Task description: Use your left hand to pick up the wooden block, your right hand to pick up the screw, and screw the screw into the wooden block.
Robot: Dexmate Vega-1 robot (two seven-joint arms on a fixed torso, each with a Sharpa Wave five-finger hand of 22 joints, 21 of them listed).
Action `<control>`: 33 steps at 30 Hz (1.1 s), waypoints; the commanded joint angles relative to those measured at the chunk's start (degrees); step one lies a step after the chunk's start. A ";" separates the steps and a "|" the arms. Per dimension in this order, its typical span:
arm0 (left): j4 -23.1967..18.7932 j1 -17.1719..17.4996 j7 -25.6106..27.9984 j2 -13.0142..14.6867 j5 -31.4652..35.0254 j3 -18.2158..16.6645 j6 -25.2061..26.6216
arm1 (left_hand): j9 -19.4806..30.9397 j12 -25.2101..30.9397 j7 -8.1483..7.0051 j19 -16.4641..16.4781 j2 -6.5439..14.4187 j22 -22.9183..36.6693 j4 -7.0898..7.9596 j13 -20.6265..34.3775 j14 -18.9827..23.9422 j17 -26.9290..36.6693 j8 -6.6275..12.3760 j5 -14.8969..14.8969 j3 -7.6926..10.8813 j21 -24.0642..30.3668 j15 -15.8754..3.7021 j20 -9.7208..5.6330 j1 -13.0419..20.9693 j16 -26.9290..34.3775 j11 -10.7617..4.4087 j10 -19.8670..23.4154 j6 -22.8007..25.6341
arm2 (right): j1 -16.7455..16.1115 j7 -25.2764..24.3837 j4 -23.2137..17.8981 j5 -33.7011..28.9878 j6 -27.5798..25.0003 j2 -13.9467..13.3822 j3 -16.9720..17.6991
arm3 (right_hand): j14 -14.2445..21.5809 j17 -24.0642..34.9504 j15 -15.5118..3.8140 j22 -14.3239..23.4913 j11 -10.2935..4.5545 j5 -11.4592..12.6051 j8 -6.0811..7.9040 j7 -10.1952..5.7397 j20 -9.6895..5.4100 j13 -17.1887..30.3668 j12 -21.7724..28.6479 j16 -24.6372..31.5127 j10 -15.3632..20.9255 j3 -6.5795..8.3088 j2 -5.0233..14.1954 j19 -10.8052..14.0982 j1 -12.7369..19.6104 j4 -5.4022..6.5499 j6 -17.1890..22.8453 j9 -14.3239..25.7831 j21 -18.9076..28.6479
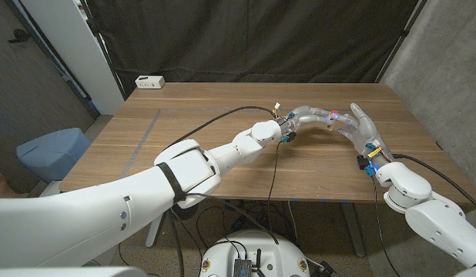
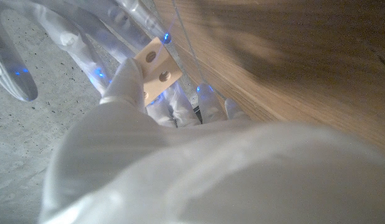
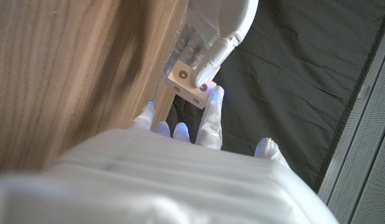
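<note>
While the left hand (image 1: 309,118) grips the wooden block (image 2: 156,66) above the worktop (image 1: 184,138), the right hand (image 1: 363,131) (fingers spread) touches its holed face.

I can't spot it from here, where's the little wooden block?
The wooden block is off the table, held in the left hand right of the table's middle, with the right hand's fingers touching it.

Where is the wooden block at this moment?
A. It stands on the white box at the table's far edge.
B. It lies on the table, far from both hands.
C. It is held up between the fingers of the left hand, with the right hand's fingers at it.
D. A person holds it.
C: the wrist views show the wooden block gripped by the left hand, off the table, with the right hand reaching its fingertips to it.
</note>
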 commanded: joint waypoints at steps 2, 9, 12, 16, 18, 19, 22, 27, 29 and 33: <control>0.38 -0.12 0.21 0.03 0.00 -0.09 -0.32 | 0.20 1.01 1.91 0.49 2.24 0.19 2.50 0.25 0.66 0.07 0.45 0.28 2.57 0.01 -5.50 0.10 -1.03 -0.05 -0.03 0.74 4.63 | -0.70 -1.08 -0.35 -0.52 0.29 0.47 0.58 | -0.30 0.01 -0.42 0.17 0.14 0.26 -0.10 0.16 0.55 0.10 0.12 -0.01 0.19 -0.16 0.47 -0.06 0.00 0.14 0.46 0.12 0.11; 0.61 -0.15 0.26 -0.04 -0.03 -0.15 -0.58 | 0.20 1.04 1.89 0.47 2.28 0.19 2.52 0.25 0.63 0.05 0.47 0.29 2.62 0.00 -5.52 0.11 -1.06 -0.09 -0.04 0.84 4.69 | -1.40 -2.71 -0.97 -1.57 0.45 1.13 1.17 | -0.18 -0.01 -0.40 0.18 0.21 0.28 -0.22 0.36 0.53 0.10 0.10 0.00 0.43 -0.13 0.51 0.05 0.06 0.12 0.65 0.12 0.14; 0.81 -0.18 0.28 -0.09 -0.05 -0.20 -0.72 | 0.20 1.04 1.81 0.46 2.30 0.19 2.51 0.25 0.66 0.06 0.48 0.29 2.62 -0.01 -5.59 0.02 -1.04 -0.07 -0.04 0.83 4.71 | -1.51 -2.96 -1.09 -1.75 0.42 1.31 1.39 | -0.05 -0.02 -0.44 0.17 0.41 0.29 -0.34 0.28 0.50 0.10 0.07 0.03 0.50 -0.13 0.52 0.10 0.09 0.11 0.61 0.12 0.16; 1.12 -0.24 0.34 -0.17 -0.04 -0.24 -0.95 | 0.20 1.03 1.90 0.47 2.26 0.19 2.51 0.25 0.68 0.05 0.48 0.29 2.61 0.00 -5.57 0.06 -1.06 -0.07 -0.05 0.81 4.69 | -1.36 -3.05 -1.08 -1.82 0.17 1.48 1.44 | 0.03 -0.05 -0.33 0.17 1.88 0.31 -1.13 0.24 0.53 0.11 -0.17 -0.02 0.33 -0.13 0.48 0.19 0.23 0.02 -0.52 0.12 0.15; 1.24 -0.29 0.30 -0.20 -0.04 -0.25 -1.04 | 0.20 1.03 1.95 0.47 2.27 0.19 2.51 0.26 0.67 0.04 0.51 0.29 2.63 0.00 -5.59 0.03 -1.06 -0.08 -0.05 0.79 4.77 | -1.15 -3.03 -0.95 -1.82 0.14 1.62 1.38 | 0.03 -0.06 -0.25 0.17 2.37 0.31 -1.43 0.28 0.57 0.12 -0.28 -0.06 0.21 -0.14 0.46 0.24 0.27 -0.01 -0.95 0.13 0.16; 1.27 -0.32 0.28 -0.20 -0.01 -0.23 -1.08 | 0.20 1.03 1.92 0.48 2.25 0.19 2.48 0.26 0.66 0.04 0.53 0.29 2.62 0.00 -5.57 0.03 -1.03 -0.08 -0.05 0.80 4.83 | -1.09 -2.94 -0.90 -1.79 0.14 1.64 1.37 | 0.02 -0.06 -0.23 0.17 2.57 0.31 -1.74 0.24 0.57 0.12 -0.37 -0.08 0.07 -0.14 0.44 0.26 0.29 -0.04 -1.55 0.13 0.16; 1.22 -0.31 0.26 -0.19 -0.04 -0.26 -1.08 | 0.20 1.03 1.89 0.49 2.27 0.19 2.49 0.26 0.68 0.04 0.49 0.29 2.63 0.00 -5.58 0.08 -1.03 -0.08 -0.05 0.79 4.72 | -0.79 -2.87 -0.75 -1.76 -0.07 1.67 1.31 | -0.05 -0.06 -0.18 0.17 2.94 0.32 -2.19 0.24 0.58 0.13 -0.55 -0.15 -0.27 -0.16 0.40 0.27 0.33 -0.07 -2.34 0.14 0.14; 0.79 -0.30 0.21 -0.03 0.02 -0.22 -0.89 | 0.20 1.04 1.83 0.51 2.24 0.19 2.43 0.26 0.68 0.05 0.51 0.29 2.63 0.01 -5.62 0.02 -0.96 -0.07 -0.04 0.82 4.76 | -0.42 -2.79 -0.57 -1.63 -0.29 1.72 1.31 | -0.35 -0.05 0.10 0.16 3.06 0.32 -3.07 0.55 0.75 0.15 -0.96 -0.32 -1.32 -0.21 0.32 0.26 0.38 -0.14 -4.31 0.16 0.11; 0.66 -0.30 0.24 0.03 0.04 -0.19 -0.81 | 0.20 1.04 1.96 0.54 2.24 0.19 2.40 0.27 0.68 0.04 0.55 0.30 2.64 0.02 -5.56 0.07 -0.92 -0.07 -0.04 0.82 4.86 | -0.23 -2.57 -0.46 -1.47 -0.46 1.64 1.29 | -0.46 -0.04 0.11 0.16 3.13 0.32 -3.36 0.28 0.84 0.16 -1.06 -0.37 -1.69 -0.22 0.31 0.23 0.40 -0.16 -5.11 0.16 0.08; 0.38 -0.26 0.22 0.13 0.01 -0.20 -0.60 | 0.20 1.04 1.81 0.52 2.27 0.19 2.43 0.25 0.65 0.06 0.53 0.30 2.64 0.01 -5.65 0.07 -0.94 -0.07 -0.05 0.84 4.80 | 0.24 -2.11 -0.09 -1.03 -0.77 1.53 1.16 | -0.95 0.00 0.20 0.17 3.43 0.31 -3.93 -0.16 1.02 0.17 -1.33 -0.56 -2.90 -0.28 0.24 -0.12 0.40 -0.18 -7.23 0.18 -0.05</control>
